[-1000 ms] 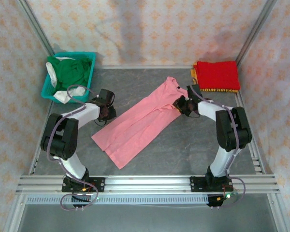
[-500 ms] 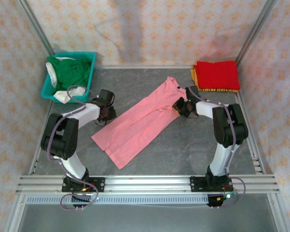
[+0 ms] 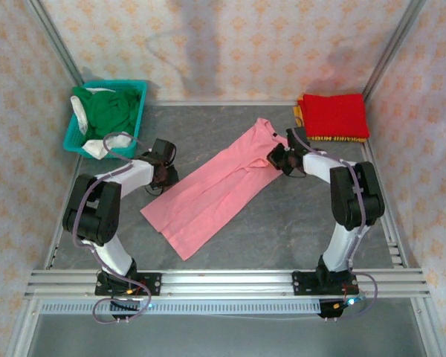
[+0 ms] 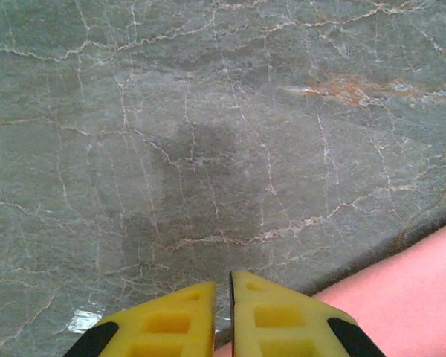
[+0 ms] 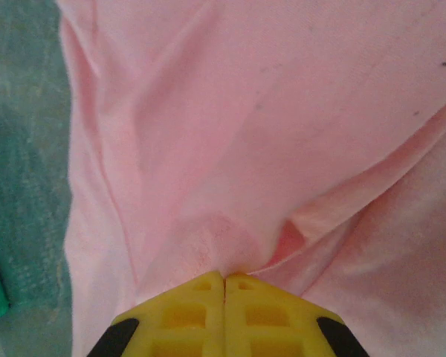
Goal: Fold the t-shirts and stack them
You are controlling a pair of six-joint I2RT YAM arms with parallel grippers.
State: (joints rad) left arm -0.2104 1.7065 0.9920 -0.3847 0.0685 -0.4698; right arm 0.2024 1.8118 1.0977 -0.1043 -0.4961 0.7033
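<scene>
Right tool (image 5: pixel 224 276) tight on pink t-shirt (image 5: pixel 267 111)

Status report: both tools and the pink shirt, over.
Left tool slightly open beside pink shirt, left edge. Right tool shut on it near far end. Shirt lies diagonally on table. Basket, red stack apart, back corners.
</scene>
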